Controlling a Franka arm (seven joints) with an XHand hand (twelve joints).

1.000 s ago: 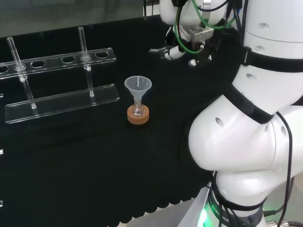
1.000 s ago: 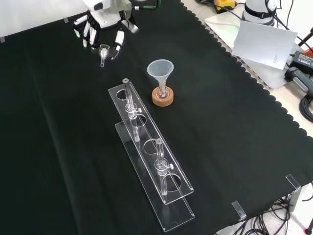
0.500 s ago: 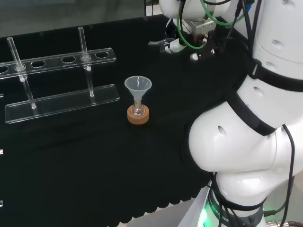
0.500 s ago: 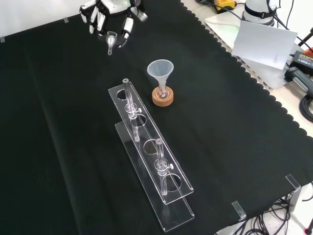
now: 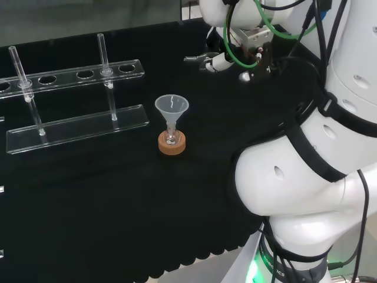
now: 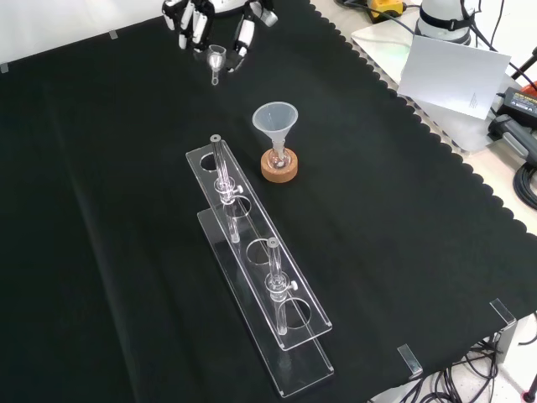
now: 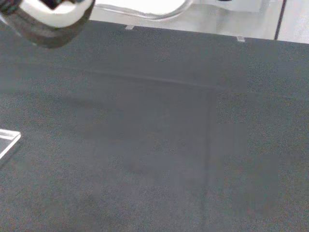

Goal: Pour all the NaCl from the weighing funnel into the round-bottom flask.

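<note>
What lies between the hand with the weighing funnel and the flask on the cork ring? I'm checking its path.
Bare black cloth in the front view: nothing stands between the hand and the flask.

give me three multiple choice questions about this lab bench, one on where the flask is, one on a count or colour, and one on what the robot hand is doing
1. In the front view, where does the round-bottom flask stand?
A. inside the rack
B. on a cork ring, right of the rack's far end
C. at the cloth's near edge

2. How many glass tubes stand in the clear rack?
A. none
B. two
C. five

3. What is the state of the robot hand?
A. flat on the cloth
B. open over the rack
C. raised, fingers curled round the weighing funnel

Answers:
1 B: the flask sits on the brown ring with a plastic funnel in its neck, beside the rack.
2 B: one tube shows near the far end and another towards the near end.
3 C: the small glass piece hangs between the fingers at the view's top.
</note>
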